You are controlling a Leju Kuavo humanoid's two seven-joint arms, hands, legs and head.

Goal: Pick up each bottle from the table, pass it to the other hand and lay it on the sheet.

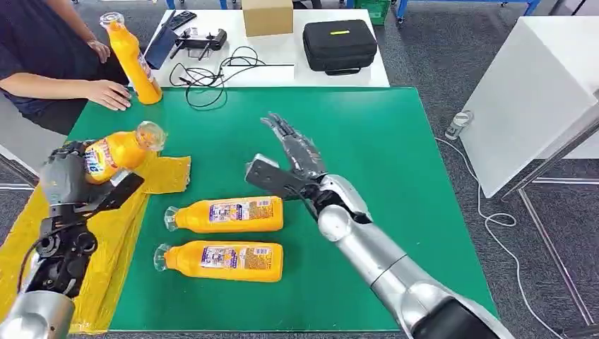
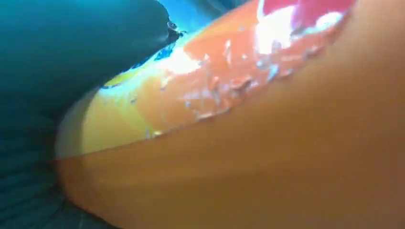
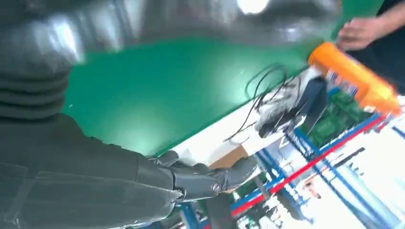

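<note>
The left hand (image 1: 67, 180) grips a bottle (image 1: 116, 152) above the yellow sheet (image 1: 120, 233), its long axis tilted up with the cap toward the counter's (image 1: 395, 141) middle. Two more bottles (image 1: 229, 215) lie on their sides to the right, caps toward the sheet. The right hand (image 1: 293, 152) hovers beyond them, fingers spread and empty, nearer to them than the left hand.

**Silver arms, dark hands**

The right arm (image 1: 381, 261) is polished silver, built of rounded segments and ending in a dark hand (image 1: 293, 152) with slim black fingers. A flat black camera bracket (angular, matte) juts from its wrist. The left arm (image 1: 49, 282) shows exposed black joints, a cable and a grey ribbed cover.
</note>
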